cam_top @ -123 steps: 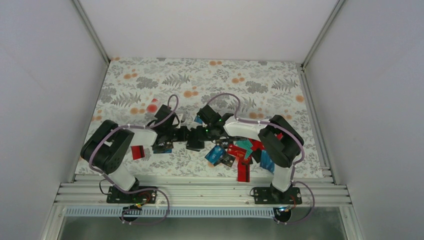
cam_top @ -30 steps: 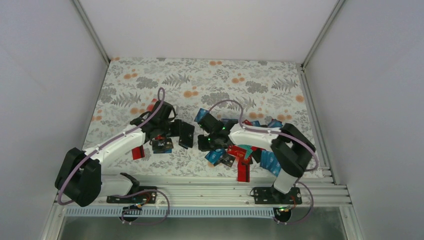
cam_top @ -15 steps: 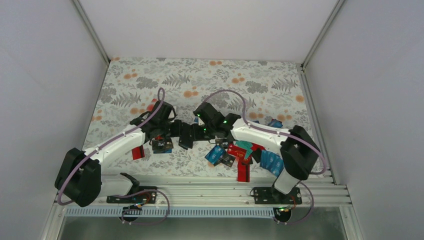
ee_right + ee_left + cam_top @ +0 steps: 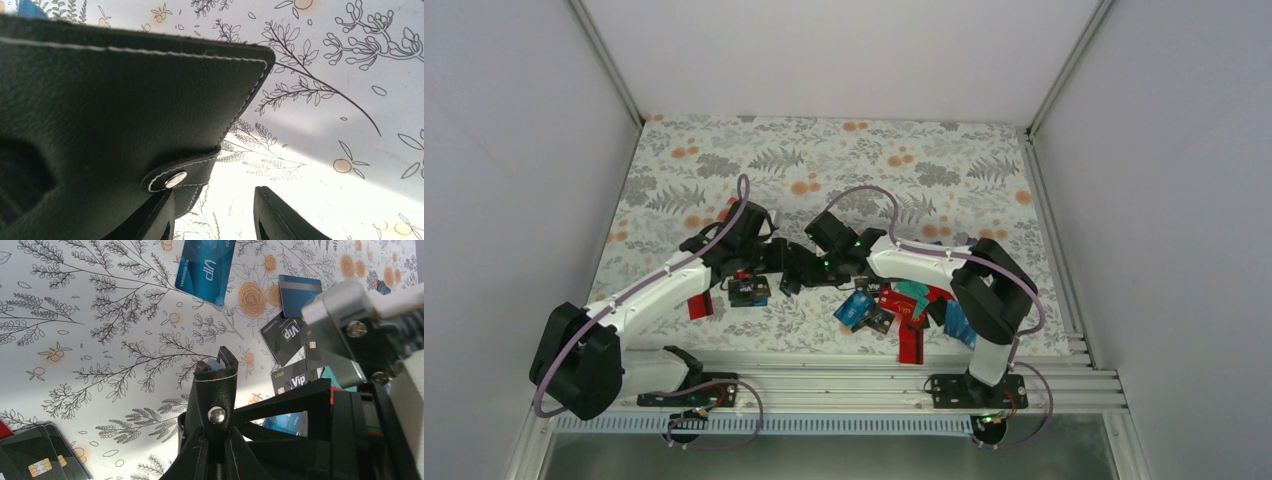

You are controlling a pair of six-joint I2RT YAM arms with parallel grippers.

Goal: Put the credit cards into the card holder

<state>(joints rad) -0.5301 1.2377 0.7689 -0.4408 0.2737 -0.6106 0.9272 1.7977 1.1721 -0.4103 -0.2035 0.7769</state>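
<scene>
The black card holder [image 4: 795, 272] hangs upright between the two arms, above the flowered table. My left gripper [image 4: 776, 262] is shut on its upper edge. In the left wrist view [image 4: 217, 431] the fingers pinch the holder [image 4: 214, 387] just under its snap stud. My right gripper [image 4: 214, 192] is open, and its left finger [image 4: 161, 217] touches the holder's snap strap [image 4: 176, 179]; the gap is empty. The holder [image 4: 115, 95] fills the left of that view. The credit cards [image 4: 902, 303] lie in a pile under the right arm. A blue VIP card [image 4: 205, 267] and a black VIP card [image 4: 284, 333] lie flat.
A red card [image 4: 700, 305] and a black card [image 4: 749, 292] lie under the left arm. A long red card [image 4: 911, 345] lies near the front rail [image 4: 824, 385]. Black chip cards [image 4: 35, 460] lie at lower left in the left wrist view. White walls enclose the table.
My right gripper has moved left, up against the card holder, and the right elbow has folded back. My left gripper still holds the holder in about the same place.
</scene>
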